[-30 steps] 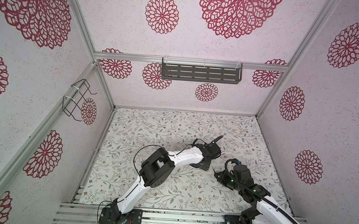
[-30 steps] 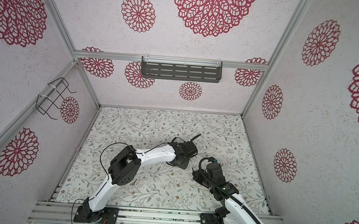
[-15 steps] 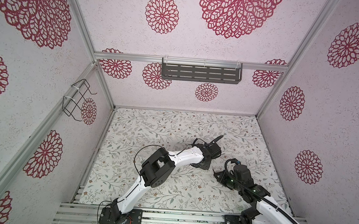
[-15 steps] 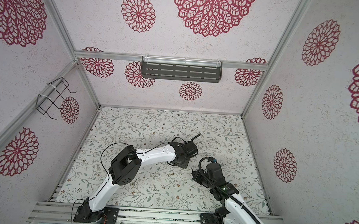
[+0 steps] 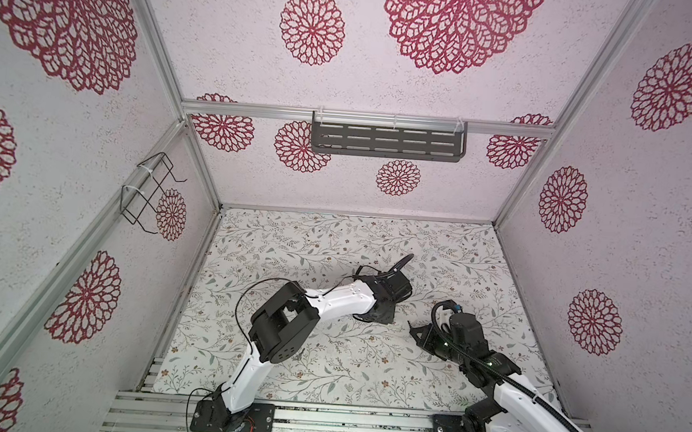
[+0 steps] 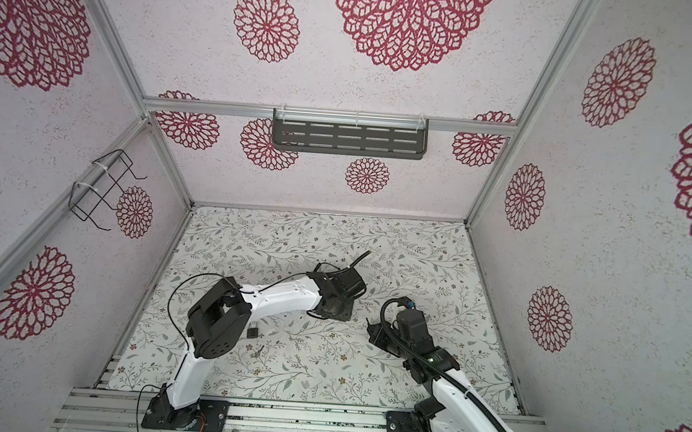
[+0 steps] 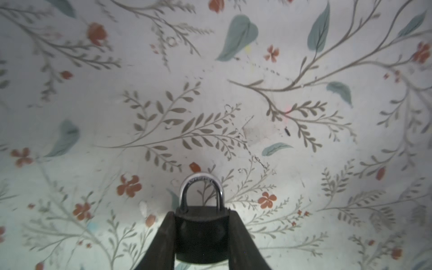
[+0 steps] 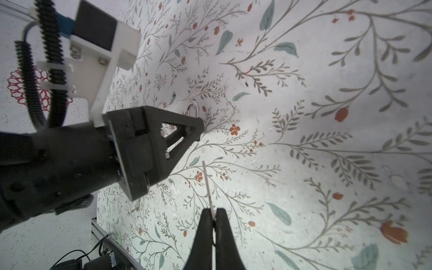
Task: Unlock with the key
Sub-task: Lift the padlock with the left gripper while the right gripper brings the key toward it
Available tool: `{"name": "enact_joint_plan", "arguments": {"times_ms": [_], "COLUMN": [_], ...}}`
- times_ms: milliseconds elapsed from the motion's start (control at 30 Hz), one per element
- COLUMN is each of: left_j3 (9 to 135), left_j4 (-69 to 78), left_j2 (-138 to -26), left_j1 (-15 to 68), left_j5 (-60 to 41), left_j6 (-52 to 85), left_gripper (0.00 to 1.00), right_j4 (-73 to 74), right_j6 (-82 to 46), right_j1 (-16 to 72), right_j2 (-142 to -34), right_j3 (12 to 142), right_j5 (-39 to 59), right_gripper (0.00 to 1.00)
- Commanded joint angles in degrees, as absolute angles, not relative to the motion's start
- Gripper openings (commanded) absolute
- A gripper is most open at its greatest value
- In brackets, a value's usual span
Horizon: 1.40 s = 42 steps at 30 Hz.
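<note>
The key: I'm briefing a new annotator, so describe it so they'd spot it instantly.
Start at the floral tabletop, then find the right tool, its black fingers shut. The key is the thin silvery strip sticking out from between them. Unlike the chunky black padlock gripped in the left tool, it is slim, bright and straight.

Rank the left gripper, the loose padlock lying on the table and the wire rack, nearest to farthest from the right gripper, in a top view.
1. left gripper: just left of the right gripper, mid-scene.
2. loose padlock: farther left, slightly lower in the view.
3. wire rack: far left, hung high up.
</note>
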State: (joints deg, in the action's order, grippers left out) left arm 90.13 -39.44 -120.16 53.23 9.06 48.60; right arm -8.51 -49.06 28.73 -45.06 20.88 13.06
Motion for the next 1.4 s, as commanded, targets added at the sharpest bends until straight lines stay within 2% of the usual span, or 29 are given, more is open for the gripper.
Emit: {"name": "enact_joint_plan", "arguments": {"times_ms": [0,267,600,967,1367], "left_j3": [86.3,77.8,74.4,72.8,71.7], "left_j4": [-32.2,-28.7,-29.3,-28.9,-27.8], "left_j2": [-110.3,-97.9,-91.1,-89.7,-88.8], "left_j1": [51.4,49.9,50.0,50.4,50.4], "left_j5": [9.8,14.5,18.9,20.1,19.7], "left_j6": [55.2,64.5,69.7,71.1,71.0], "left_gripper": [0.0,0.0,0.0,0.0,0.0], "right_j4": [-6.3,2.7,20.7,38.2,41.3], "right_j6": [-49.1,-52.6,-53.0,-52.0,-51.8], "right_j1": [32.0,43.7,53.2,57.7,58.0], "right_j2": [-45.2,-49.7,-60.3,-68.8,-71.2], "right_j3": [23.4,23.7,26.0,27.0,27.6], "right_j5": [8.9,-3.1,-11.4,-14.3,-17.6], "right_gripper": [0.0,0.0,0.0,0.0,0.0]}}
